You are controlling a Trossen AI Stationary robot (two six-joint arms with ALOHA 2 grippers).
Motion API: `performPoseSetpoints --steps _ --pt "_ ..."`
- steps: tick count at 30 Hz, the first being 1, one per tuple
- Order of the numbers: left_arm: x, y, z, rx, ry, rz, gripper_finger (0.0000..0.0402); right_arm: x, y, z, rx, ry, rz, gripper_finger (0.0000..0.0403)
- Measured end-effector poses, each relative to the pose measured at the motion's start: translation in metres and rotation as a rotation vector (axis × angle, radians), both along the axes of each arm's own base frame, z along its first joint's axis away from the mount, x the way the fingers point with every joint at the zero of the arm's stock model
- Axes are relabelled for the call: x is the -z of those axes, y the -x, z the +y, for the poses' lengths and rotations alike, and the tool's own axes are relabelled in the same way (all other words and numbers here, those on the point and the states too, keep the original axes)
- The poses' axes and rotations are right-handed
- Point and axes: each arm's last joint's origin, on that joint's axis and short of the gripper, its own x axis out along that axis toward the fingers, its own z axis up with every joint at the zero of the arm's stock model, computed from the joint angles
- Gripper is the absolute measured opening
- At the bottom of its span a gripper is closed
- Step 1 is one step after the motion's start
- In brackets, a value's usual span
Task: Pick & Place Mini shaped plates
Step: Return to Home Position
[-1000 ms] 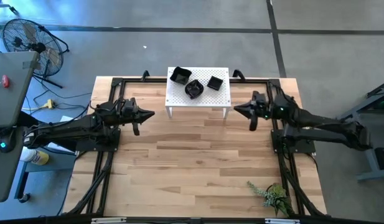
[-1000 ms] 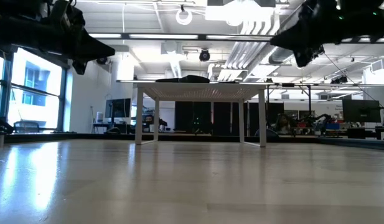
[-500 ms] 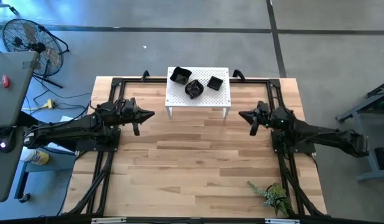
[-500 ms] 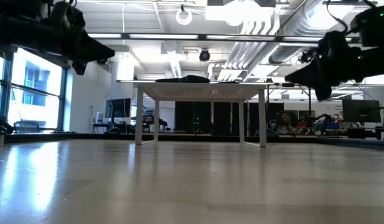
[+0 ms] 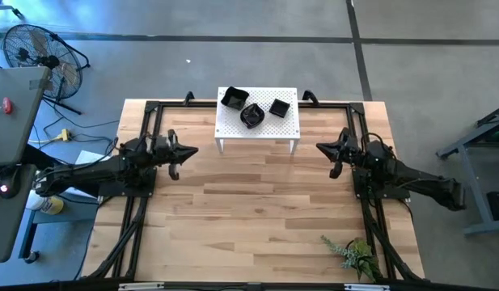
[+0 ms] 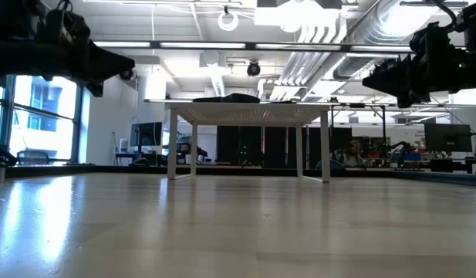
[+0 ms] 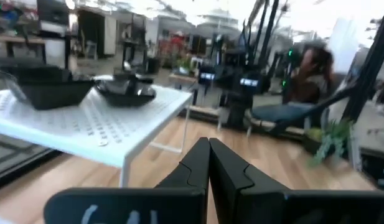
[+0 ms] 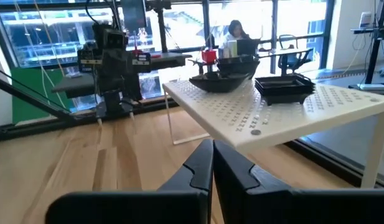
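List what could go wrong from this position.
1. The leftmost plate stack sits close to the far left corner of the white stand. A jolt to the table could slide it off.
2. The left gripper and right gripper, both shut, flank the stand's near side. A swing inward might clip the stand and spill the middle stack.

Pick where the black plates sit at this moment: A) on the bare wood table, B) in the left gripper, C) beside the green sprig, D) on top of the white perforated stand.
D: the black plates stand in three groups on top of the white perforated stand, while the left gripper and right gripper are shut on nothing.
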Motion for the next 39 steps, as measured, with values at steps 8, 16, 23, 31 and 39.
performPoseSetpoints --steps 8,16,23,31,39 --pt "0.015 0.006 0.001 -0.102 0.023 0.066 0.0001 0.001 0.005 0.002 0.000 -0.013 -0.011 0.0007" --pt "0.027 0.009 0.004 -0.218 0.080 0.168 0.0001 -0.001 0.007 -0.002 0.139 -0.004 -0.024 0.0009" --pt "0.028 0.009 0.005 -0.264 0.077 0.176 0.0001 0.000 0.007 -0.005 0.236 -0.015 -0.021 0.0006" --pt "0.028 0.009 0.005 -0.264 0.078 0.178 0.0001 0.000 0.007 -0.004 0.223 0.022 -0.008 0.0004" --pt "0.028 0.009 0.005 -0.264 0.078 0.178 0.0001 -0.001 0.007 -0.004 0.223 0.024 -0.013 0.0003"
